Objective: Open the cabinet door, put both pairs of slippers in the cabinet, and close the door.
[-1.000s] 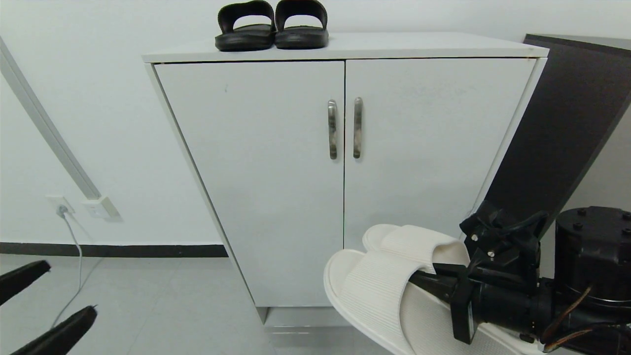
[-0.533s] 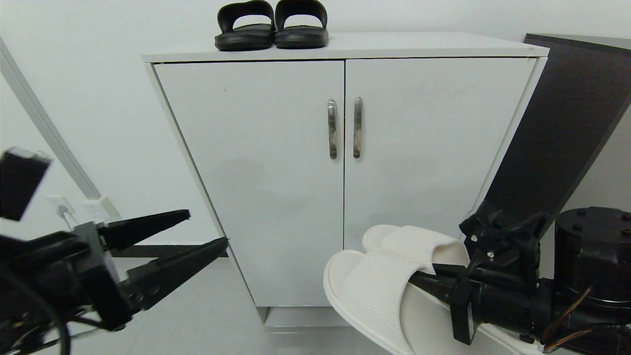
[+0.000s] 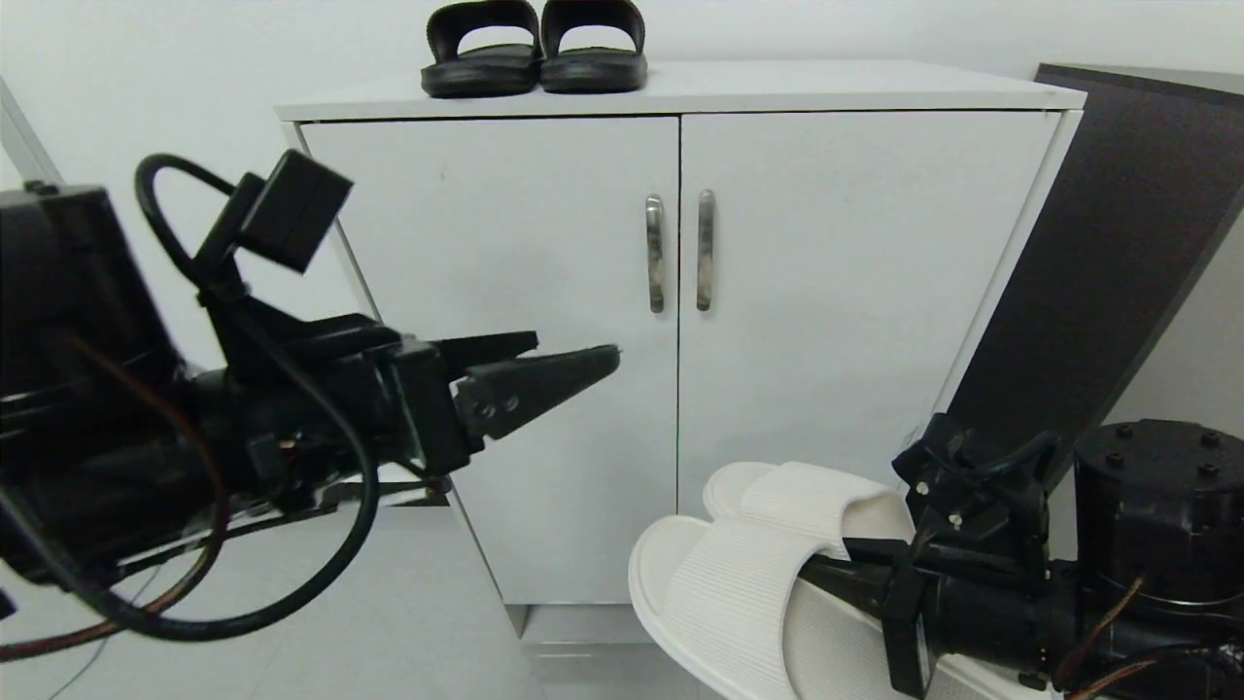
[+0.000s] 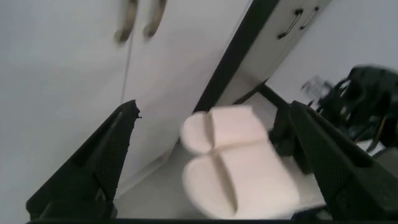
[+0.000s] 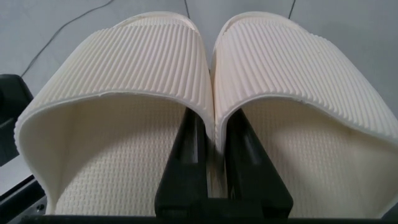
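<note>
Head view: left claw point(image 3: 578, 350) with fingers wide apart and nothing between them, held level before the left door point(image 3: 505, 243), pointing toward the middle seam and a little lower than the handles. Right claw point(image 5: 214, 134) pinched together on the inner strap edges of the white slippers point(image 3: 739, 574), carried side by side, low before the right door point(image 3: 855, 292) and clear of the floor. Beyond both, the cabinet point(image 3: 680, 92) with both doors shut, left handle point(image 3: 656, 255) and right handle point(image 3: 706, 251) upright and just beside each other at the seam. Black slippers point(image 3: 535, 49) side by side on the cabinet top, near its front edge, left of middle.

Judged as the first step, opening a door, with no handle gripped yet. Next, by this reading: raise the left claw to the left handle, set one finger on each side of the thin bar without catching its neighbour, close, then pull along the hinge's arc. Best to keep the white slippers back from the door's swing meanwhile.
</note>
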Available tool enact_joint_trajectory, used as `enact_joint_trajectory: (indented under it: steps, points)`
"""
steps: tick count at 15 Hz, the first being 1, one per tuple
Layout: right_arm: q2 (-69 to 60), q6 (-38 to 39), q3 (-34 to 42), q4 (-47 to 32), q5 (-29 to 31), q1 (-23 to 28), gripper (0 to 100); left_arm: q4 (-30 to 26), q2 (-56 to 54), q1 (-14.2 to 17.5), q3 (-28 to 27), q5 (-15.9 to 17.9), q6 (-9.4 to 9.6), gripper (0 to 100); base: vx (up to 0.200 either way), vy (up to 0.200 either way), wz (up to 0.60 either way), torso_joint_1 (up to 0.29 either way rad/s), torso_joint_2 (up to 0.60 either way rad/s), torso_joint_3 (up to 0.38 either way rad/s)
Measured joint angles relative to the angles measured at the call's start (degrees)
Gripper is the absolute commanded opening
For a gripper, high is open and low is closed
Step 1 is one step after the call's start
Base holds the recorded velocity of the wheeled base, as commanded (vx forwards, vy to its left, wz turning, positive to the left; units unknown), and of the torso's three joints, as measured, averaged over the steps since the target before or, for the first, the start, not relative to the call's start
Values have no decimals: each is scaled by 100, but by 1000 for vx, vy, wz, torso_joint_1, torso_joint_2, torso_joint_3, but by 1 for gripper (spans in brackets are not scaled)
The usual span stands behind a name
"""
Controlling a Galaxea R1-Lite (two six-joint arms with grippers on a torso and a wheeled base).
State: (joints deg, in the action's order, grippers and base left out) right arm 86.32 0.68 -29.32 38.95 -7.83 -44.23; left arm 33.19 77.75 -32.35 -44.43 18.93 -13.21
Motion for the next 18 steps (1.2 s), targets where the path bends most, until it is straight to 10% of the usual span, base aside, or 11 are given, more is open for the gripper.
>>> enact_joint_trajectory:
  steps: [6,11,18]
  points:
    - [20,-15,83,7,-9,11,0,-196,1150,-216,-1604,794,-169,100,0,0,0,0,0,0]
    - [20,-17,124,5,-7,16,0,-211,1714,-347,-2469,1200,-1073,100,0,0,0,0,0,0]
    - [33,-24,145,5,-5,21,0,-640,2247,-480,-3139,290,-597,100,0,0,0,0,0,0]
